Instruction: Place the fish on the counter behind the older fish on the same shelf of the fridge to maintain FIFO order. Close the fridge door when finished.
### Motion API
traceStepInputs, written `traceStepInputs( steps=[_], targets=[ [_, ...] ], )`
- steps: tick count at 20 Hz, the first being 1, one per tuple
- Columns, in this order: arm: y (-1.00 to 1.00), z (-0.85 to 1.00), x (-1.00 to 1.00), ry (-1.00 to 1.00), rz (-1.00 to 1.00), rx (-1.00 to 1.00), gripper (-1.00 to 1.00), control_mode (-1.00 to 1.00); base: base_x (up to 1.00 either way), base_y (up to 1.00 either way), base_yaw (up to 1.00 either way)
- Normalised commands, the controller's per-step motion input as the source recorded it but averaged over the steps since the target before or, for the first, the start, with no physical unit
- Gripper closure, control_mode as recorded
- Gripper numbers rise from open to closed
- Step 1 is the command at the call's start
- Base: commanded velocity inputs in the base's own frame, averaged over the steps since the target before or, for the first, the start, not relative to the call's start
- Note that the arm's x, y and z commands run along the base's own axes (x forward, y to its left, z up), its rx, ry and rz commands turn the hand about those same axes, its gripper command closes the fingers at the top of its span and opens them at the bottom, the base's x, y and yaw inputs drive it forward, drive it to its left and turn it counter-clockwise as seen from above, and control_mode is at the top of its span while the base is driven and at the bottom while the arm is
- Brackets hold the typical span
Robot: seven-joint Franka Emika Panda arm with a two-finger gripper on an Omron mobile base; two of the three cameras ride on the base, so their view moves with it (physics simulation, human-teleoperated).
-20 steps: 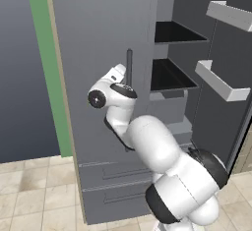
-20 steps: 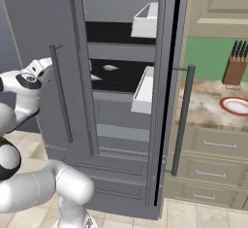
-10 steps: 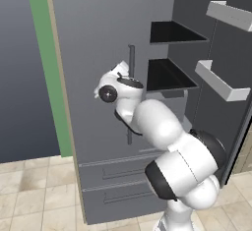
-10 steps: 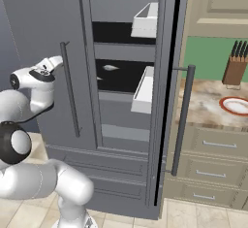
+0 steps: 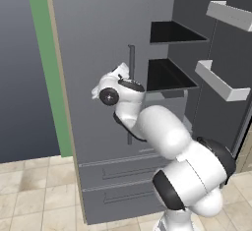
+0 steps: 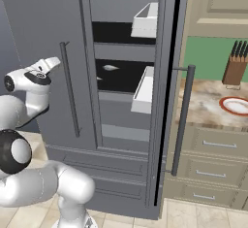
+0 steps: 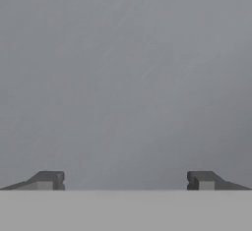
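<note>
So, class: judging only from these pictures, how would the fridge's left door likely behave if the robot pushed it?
The door is a tall flat panel, so it probably swings stiffly rather than flexing. It looks heavy. Its smooth face could let the open end effector slide sideways.

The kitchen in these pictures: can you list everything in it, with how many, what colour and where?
fridge: one, matte grey, middle of the scene, one door shut and one swung open
door handles: two, grey bars, one on each door
shelves: two in view, glossy black, inside the fridge
fish: two, silvery, on the lower black shelf
door bins: two, white, on the open door
drawers: two, grey, at the fridge's foot
counter: one, speckled beige, beside the fridge, cream drawers below
knife block: one, brown, back of the counter
plate: one, white with a red rim, on the counter
fingers: two, dark, spread apart facing the grey door
</note>
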Motion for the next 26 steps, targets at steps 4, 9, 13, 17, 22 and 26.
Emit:
traceStepInputs(
  steps=[4, 9, 13, 17, 22, 26],
  targets=[
    [0.25, 0.63, -0.95, 0.02, 0.04, 0.03, -1.0, -1.0, 0.0, 0.0, 0.0],
    [0.09, 0.76, -1.0, 0.0, 0.01, 0.02, -1.0, -1.0, 0.0, 0.0, 0.0],
    [-0.1, 0.99, -1.0, 0.09, -0.05, 0.13, -1.0, -1.0, 0.0, 0.0, 0.0],
    [-0.38, 0.94, -1.0, 0.14, -0.09, 0.26, -1.0, -1.0, 0.0, 0.0, 0.0],
    [-0.7, 0.49, -1.0, 0.06, -0.09, 0.34, -1.0, -1.0, 0.0, 0.0, 0.0],
    [-1.0, -0.12, -1.0, -0.12, -0.15, 0.42, -1.0, -1.0, 0.0, 0.0, 0.0]
  ],
)
